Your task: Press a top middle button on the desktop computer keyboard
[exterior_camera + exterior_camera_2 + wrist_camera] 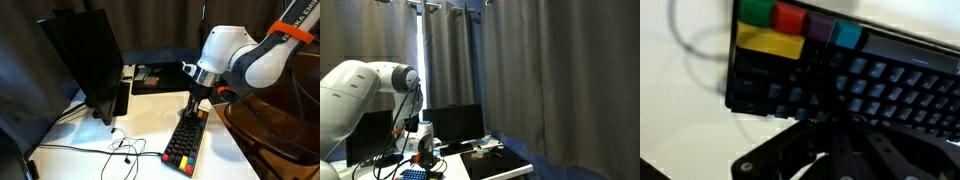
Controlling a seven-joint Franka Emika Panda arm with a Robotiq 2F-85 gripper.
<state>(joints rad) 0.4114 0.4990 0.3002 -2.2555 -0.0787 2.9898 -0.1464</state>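
The keyboard (185, 142) is black with red, yellow and green keys at its near end and lies lengthwise on the white table. In the wrist view, the keyboard (870, 80) fills the upper frame, with green, red, purple, blue and yellow keys at its left end. My gripper (195, 112) points down over the keyboard's far half, very close to the keys. Its dark fingers (832, 118) meet at the tips, shut and empty. I cannot tell whether they touch a key. In an exterior view the gripper (421, 152) hangs just above the keyboard (413, 174).
A black monitor (85, 60) stands at the left of the table, with loose cables (120, 150) in front of it. A flat black mat (155, 78) lies behind. A dark round object (280, 125) borders the table's right side. Curtains hang behind.
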